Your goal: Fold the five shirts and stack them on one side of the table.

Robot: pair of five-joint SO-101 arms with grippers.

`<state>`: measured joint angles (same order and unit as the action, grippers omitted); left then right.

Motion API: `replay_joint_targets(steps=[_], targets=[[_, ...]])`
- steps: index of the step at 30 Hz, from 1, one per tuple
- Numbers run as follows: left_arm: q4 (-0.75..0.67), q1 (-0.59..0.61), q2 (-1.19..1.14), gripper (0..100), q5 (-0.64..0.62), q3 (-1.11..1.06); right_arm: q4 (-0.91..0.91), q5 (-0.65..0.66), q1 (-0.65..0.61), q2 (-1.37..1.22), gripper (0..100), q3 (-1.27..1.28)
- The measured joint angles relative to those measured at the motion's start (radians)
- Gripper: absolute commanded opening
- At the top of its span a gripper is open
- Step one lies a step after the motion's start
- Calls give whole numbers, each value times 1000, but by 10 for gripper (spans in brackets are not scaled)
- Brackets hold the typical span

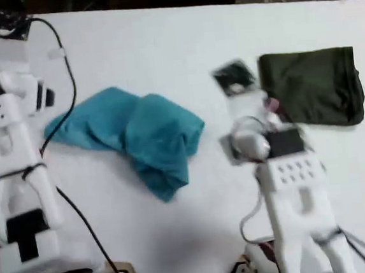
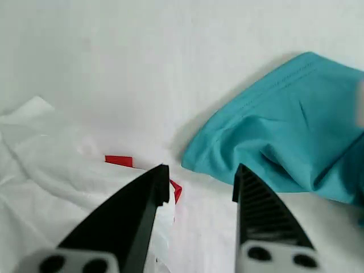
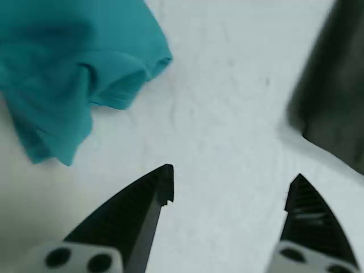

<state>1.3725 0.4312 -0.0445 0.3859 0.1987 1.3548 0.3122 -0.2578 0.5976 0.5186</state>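
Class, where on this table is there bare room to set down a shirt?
Bare table lies beyond the teal shirt along the far edge, and between it and the dark green shirt, under the open right gripper. Crowded: the left side, by the white cloth.

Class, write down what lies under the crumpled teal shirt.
The teal shirt rests on the white table, which shows all around its edges. Anything beneath its bunched middle is covered and cannot be seen.

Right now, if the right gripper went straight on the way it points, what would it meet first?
Bare table, most likely. The open right gripper points into the gap between the teal shirt and the dark green shirt; neither lies in its line, though depth is unclear.
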Motion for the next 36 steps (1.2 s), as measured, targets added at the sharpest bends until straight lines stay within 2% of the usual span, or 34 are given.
replay_joint_targets(steps=[6, 13, 16, 22, 24, 27, 28, 31, 36], targets=[[-5, 34, -132, 203, 0, 18, 14, -43, -273, -252, 490, -161], [-5, 121, -150, 203, 0, 40, -57, -43, -462, -465, 498, -172], [-5, 149, -150, 203, 0, 40, -121, -51, -506, -559, 498, -173], [-5, 172, -152, 203, 0, 40, -233, -51, -503, -752, 466, -189], [-5, 170, -152, 203, 0, 40, -236, -51, -474, -796, 354, -219], [-5, 170, -155, 203, 0, 40, -219, -51, -396, -827, 67, -275], [-5, 170, -155, 203, 0, 40, -210, -51, -368, -829, 0, -296], [-5, 170, -157, 202, 0, 40, -183, -51, -276, -829, 92, -353], [-5, 166, -158, 201, 0, 40, -132, -51, -126, -829, 18, -428]])
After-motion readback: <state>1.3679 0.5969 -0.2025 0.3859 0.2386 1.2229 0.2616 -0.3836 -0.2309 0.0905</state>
